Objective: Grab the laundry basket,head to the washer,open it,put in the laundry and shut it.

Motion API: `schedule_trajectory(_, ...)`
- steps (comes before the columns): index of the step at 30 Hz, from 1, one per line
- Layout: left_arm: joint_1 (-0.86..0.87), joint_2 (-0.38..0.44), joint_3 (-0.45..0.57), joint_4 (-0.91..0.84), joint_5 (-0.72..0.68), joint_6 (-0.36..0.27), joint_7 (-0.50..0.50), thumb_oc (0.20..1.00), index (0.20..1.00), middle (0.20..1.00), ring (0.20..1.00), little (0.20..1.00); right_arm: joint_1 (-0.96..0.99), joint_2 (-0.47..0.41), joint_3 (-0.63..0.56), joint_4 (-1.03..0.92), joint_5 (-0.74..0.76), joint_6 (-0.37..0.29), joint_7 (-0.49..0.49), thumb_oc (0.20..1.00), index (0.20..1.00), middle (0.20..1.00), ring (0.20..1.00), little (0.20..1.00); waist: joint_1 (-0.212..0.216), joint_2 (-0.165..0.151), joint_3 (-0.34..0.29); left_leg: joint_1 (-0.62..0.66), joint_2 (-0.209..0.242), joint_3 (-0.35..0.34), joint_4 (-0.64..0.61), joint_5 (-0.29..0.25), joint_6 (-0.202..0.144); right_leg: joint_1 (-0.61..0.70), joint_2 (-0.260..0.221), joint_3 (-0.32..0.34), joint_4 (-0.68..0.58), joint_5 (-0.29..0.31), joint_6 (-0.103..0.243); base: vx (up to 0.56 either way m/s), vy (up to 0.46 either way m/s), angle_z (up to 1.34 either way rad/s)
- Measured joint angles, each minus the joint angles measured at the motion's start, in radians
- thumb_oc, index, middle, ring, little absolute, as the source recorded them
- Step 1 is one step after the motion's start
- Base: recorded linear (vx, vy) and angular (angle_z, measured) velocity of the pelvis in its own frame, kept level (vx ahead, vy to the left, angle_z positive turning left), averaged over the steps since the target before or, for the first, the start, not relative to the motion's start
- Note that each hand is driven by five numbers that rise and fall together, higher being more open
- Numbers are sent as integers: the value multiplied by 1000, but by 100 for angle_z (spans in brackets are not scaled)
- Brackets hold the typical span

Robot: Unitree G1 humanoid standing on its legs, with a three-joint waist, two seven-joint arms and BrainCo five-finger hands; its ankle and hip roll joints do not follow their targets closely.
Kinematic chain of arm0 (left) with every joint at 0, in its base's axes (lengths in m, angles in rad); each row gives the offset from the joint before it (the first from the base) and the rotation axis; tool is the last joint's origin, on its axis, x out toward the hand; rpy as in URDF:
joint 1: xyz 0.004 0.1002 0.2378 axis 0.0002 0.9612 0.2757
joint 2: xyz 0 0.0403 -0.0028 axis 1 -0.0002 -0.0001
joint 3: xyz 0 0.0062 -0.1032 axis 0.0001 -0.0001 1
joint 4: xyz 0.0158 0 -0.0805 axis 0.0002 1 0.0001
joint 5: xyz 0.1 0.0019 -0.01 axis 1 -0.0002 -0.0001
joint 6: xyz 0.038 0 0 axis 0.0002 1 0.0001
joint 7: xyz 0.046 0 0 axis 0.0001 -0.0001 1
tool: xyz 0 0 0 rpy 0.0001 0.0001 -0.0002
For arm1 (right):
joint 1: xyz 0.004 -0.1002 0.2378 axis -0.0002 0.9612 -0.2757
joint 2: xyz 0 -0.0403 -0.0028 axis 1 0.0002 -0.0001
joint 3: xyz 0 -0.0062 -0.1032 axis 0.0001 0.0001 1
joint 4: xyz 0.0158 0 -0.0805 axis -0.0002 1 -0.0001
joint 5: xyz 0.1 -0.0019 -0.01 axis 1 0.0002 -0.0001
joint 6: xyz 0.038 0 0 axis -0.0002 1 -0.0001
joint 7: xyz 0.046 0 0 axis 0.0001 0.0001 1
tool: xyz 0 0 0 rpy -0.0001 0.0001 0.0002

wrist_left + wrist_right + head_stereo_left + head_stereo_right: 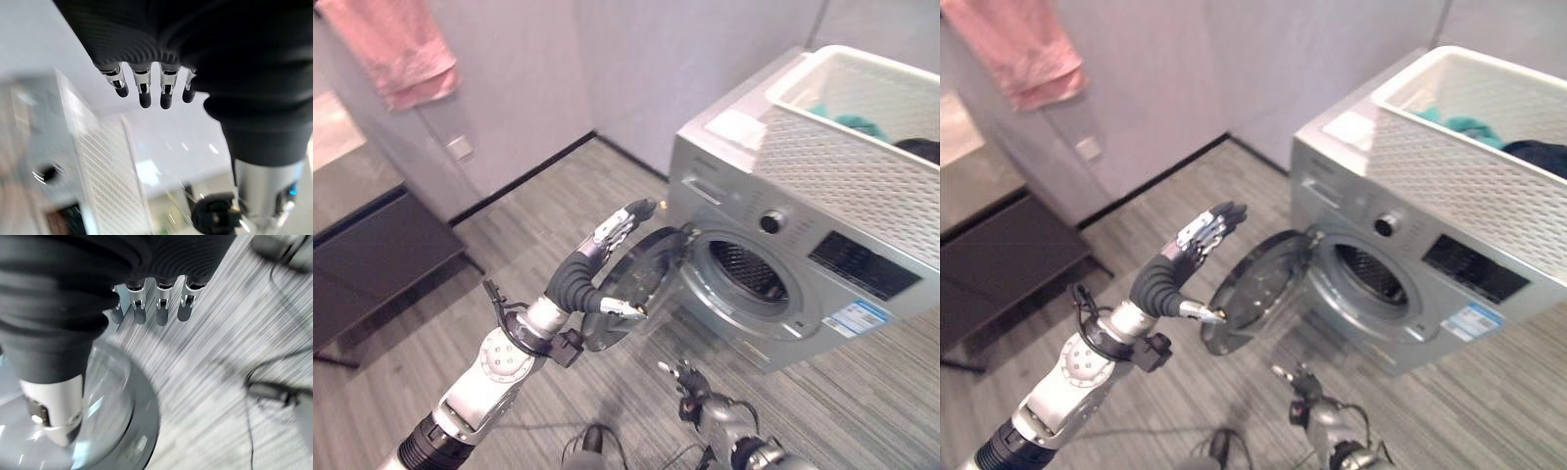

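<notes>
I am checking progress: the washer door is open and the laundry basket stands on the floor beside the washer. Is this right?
Not quite. The washer door is open, but the laundry basket stands on top of the washer, not on the floor. The left eye view shows this, with clothes inside the basket.

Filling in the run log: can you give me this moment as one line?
washer door: open | laundry basket: on washer, clothes inside | left robot hand: open, beside door | right robot hand: low, open, holding nothing

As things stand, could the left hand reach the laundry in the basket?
Probably yes: the basket sits open-topped on the washer, nothing covers it, and the left hand is open by the door.
</notes>
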Motion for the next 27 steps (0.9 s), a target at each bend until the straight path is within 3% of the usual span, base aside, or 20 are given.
schedule_trajectory(1,-6,-23,-8,8,-45,-5,-23,1000,1000,1000,1000,1000,28,-21,-4,11,-21,6,5,1000,1000,1000,1000,1000,-30,-2,-9,11,15,18,10,-7,-9,-4,23,11,0,-9,4,21,-181,-60)
schedule_trajectory(4,14,-92,-18,131,-229,-5,-92,1000,1000,1000,1000,1000,83,-41,-21,44,-97,8,42,1000,1000,1000,1000,1000,-61,-19,-50,9,68,69,103,-12,-12,1,82,56,2,-37,-29,73,-182,-62)
schedule_trajectory(6,45,-67,-45,201,-275,20,-116,1000,1000,1000,1000,1000,60,-50,-48,104,-130,10,40,1000,1000,1000,1000,1000,-51,-49,-71,0,101,110,209,-14,-9,4,129,134,-13,-48,-62,94,-239,-106)
schedule_trajectory(8,93,-58,-60,292,-299,56,-157,1000,1000,1000,1000,1000,90,-91,-99,101,-164,5,46,1000,1000,1000,1000,1000,-61,-53,-88,-43,137,38,393,9,-38,7,172,174,13,-88,-101,143,-206,-107)
schedule_trajectory(9,103,-57,-66,318,-299,71,-163,1000,1000,1000,1000,1000,108,-120,-111,109,-170,7,42,1000,1000,1000,1000,1000,-71,-55,-92,-39,143,22,427,32,-56,9,186,184,14,-95,-113,139,-73,-76)
schedule_trajectory(10,129,-53,-68,370,-295,78,-179,1000,1000,1000,1000,1000,125,-157,-139,112,-178,8,44,1000,1000,1000,1000,1000,-72,-53,-92,-54,144,-9,474,77,-42,20,201,207,16,-108,-133,133,7,-58)
schedule_trajectory(11,140,-52,-71,413,-285,87,-181,1000,1000,1000,1000,1000,137,-173,-144,119,-178,12,40,1000,1000,1000,1000,1000,-68,-67,-85,-78,150,-14,511,91,-25,20,203,214,17,-104,-149,98,29,-47)
schedule_trajectory(12,152,-47,-73,438,-268,97,-183,1000,1000,1000,1000,1000,138,-204,-156,138,-178,19,37,1000,1000,1000,1000,1000,-71,-69,-81,-90,150,-13,518,85,-30,24,208,233,14,-112,-162,158,107,-38)
schedule_trajectory(13,156,-38,-91,488,-236,117,-188,1000,1000,1000,1000,1000,150,-232,-173,156,-178,28,32,1000,1000,1000,1000,1000,-72,-74,-77,-91,140,-11,449,72,-35,34,214,240,-3,-110,-175,157,145,-24)
schedule_trajectory(15,159,-21,-104,494,-205,125,-196,1000,1000,1000,1000,1000,151,-259,-198,158,-177,28,27,1000,1000,1000,1000,1000,-76,-75,-59,-100,138,10,368,52,-50,51,224,266,-25,-103,-163,143,141,-20)
schedule_trajectory(16,160,-3,-115,493,-167,133,-212,1000,1000,1000,1000,1000,148,-265,-231,157,-175,28,24,1000,1000,1000,1000,1000,-69,-89,-48,-75,113,49,225,36,-53,78,221,285,-66,-80,-157,76,83,-43)
schedule_trajectory(18,160,26,-131,494,-122,149,-237,1000,1000,1000,1000,1000,120,-268,-238,152,-173,26,25,1000,1000,1000,1000,1000,-56,-74,-29,-68,95,58,59,42,-58,121,242,331,-136,-49,-130,74,92,-75)
schedule_trajectory(21,145,48,-182,541,-69,163,-298,1000,1000,1000,1000,1000,93,-266,-224,138,-174,25,46,1000,1000,1000,1000,1000,-50,-15,-9,-66,90,39,30,68,-56,168,282,387,-169,-41,-150,146,157,-87)
schedule_trajectory(23,98,71,-257,652,3,187,-356,1000,1000,1000,1000,1000,107,-263,-216,136,-177,28,73,1000,1000,1000,1000,1000,-75,8,-21,-56,81,50,47,71,-58,193,284,395,-169,-49,-155,150,175,-32)
schedule_trajectory(25,56,29,-267,847,135,196,-375,1000,1000,1000,1000,1000,115,-261,-218,137,-178,36,89,1000,1000,1000,1000,1000,-96,14,-27,-30,81,69,30,78,-51,203,279,401,-169,-67,-153,77,129,-3)
schedule_trajectory(27,38,-45,-258,1084,320,200,-366,1000,1000,1000,1000,1000,116,-266,-219,133,-179,51,102,1000,1000,1000,1000,1000,-107,36,-43,6,81,71,7,115,-26,195,283,405,-160,-62,-127,45,110,-11)
